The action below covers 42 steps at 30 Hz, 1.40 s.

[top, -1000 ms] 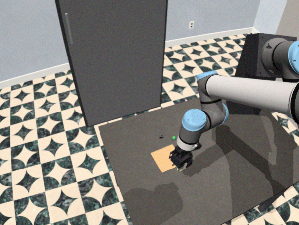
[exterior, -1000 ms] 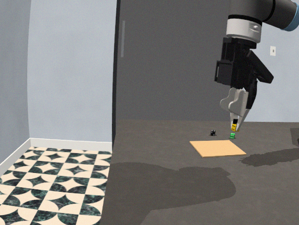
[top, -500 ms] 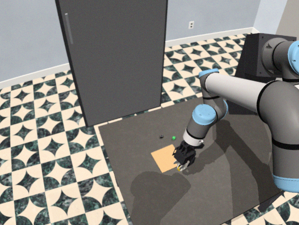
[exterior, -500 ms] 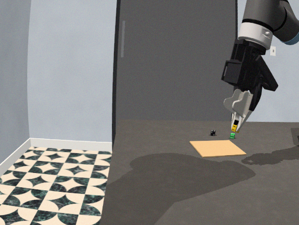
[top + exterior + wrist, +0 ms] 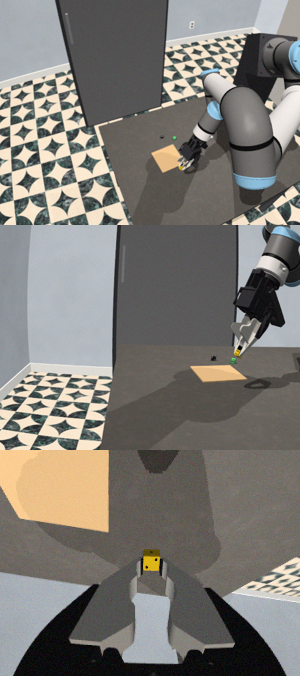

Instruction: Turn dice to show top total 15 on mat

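My gripper (image 5: 182, 166) is shut on a small yellow die (image 5: 181, 168), held in the air above the dark table near the right edge of the tan mat (image 5: 167, 157). The arm is tilted. The yellow die also shows between the fingertips in the exterior view (image 5: 237, 352) and in the wrist view (image 5: 151, 562). A green die (image 5: 174, 138) and a black die (image 5: 162, 136) lie on the table beyond the mat, off it. In the exterior view the green die (image 5: 233, 360) and black die (image 5: 213, 358) sit behind the mat (image 5: 218, 373).
A tall dark cabinet (image 5: 112, 57) stands at the table's far edge. The arm's dark base block (image 5: 263, 62) is at the right. The checkered floor (image 5: 49, 153) lies to the left of the table.
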{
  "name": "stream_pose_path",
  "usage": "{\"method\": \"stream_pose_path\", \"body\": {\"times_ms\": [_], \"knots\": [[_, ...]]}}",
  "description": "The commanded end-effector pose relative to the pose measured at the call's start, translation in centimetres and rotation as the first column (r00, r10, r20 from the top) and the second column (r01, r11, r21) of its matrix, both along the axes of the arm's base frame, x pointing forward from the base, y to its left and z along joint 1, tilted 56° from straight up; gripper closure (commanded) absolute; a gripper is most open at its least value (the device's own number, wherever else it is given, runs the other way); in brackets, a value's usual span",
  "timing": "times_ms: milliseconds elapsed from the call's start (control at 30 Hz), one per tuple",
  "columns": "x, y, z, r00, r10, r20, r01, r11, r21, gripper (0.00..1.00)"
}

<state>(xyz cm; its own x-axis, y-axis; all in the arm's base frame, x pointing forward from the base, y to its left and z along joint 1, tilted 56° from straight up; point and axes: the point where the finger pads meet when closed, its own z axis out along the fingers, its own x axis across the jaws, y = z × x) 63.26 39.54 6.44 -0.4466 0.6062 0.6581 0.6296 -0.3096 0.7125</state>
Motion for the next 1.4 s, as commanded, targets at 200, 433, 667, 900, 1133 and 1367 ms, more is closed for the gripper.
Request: {"method": "stream_pose_path", "body": {"times_ms": [200, 433, 667, 900, 1133, 1367], "knots": [[0.55, 0.16, 0.35, 0.969, -0.187, 0.16, 0.166, 0.977, 0.132, 1.0], [0.5, 0.2, 0.3, 0.947, -0.249, 0.203, 0.213, 0.96, 0.181, 1.0], [0.41, 0.22, 0.27, 0.924, -0.301, 0.236, 0.25, 0.942, 0.225, 1.0], [0.34, 0.2, 0.27, 0.918, -0.315, 0.243, 0.258, 0.936, 0.237, 1.0], [0.35, 0.23, 0.25, 0.917, -0.315, 0.243, 0.258, 0.936, 0.237, 1.0], [0.59, 0.97, -0.27, 0.917, -0.315, 0.243, 0.259, 0.936, 0.238, 1.0]]}}
